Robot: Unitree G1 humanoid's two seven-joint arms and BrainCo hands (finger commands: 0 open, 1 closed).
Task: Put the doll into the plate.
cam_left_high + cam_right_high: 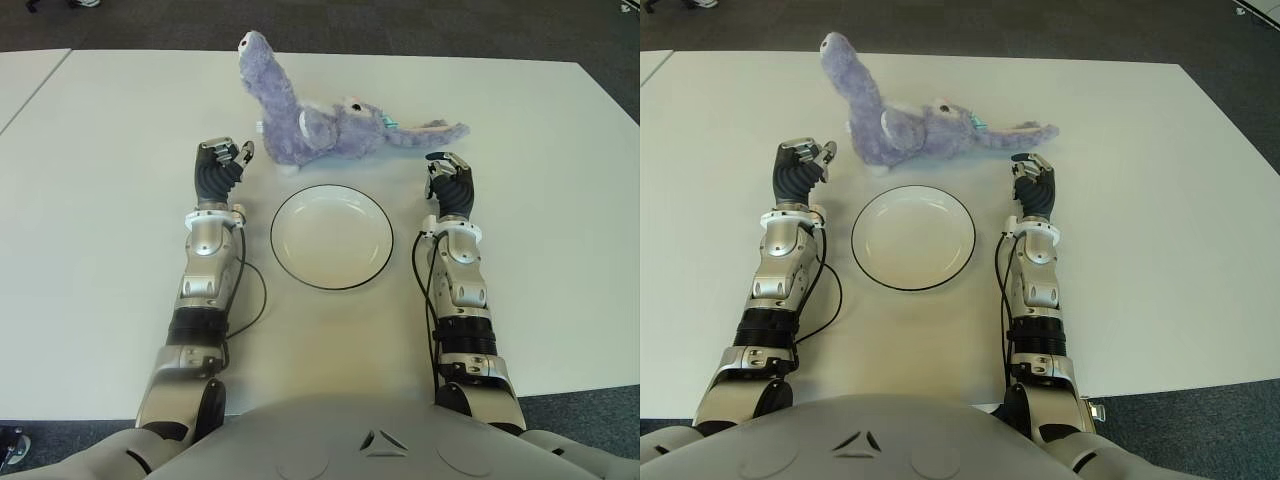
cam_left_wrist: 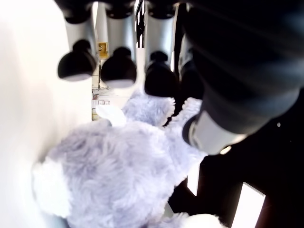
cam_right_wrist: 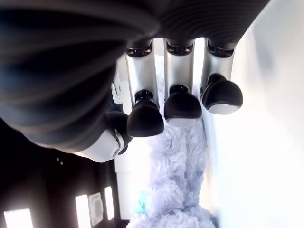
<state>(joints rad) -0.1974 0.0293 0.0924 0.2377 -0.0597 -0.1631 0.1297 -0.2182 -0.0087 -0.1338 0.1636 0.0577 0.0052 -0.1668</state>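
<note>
A purple plush doll (image 1: 330,125) lies on the white table (image 1: 110,170), just beyond a white plate (image 1: 332,237) with a dark rim. One limb of the doll sticks up at the far left. My left hand (image 1: 222,160) shows to the left of the doll, fingers relaxed and holding nothing; its wrist view shows the doll (image 2: 118,175) close ahead of the fingertips (image 2: 118,71). My right hand (image 1: 450,172) is just below the doll's thin right end, curled closed and apart from it. The plate holds nothing.
The plate sits between my two forearms. A dark floor (image 1: 450,30) runs behind the table's far edge. A second table's corner (image 1: 25,80) shows at the far left.
</note>
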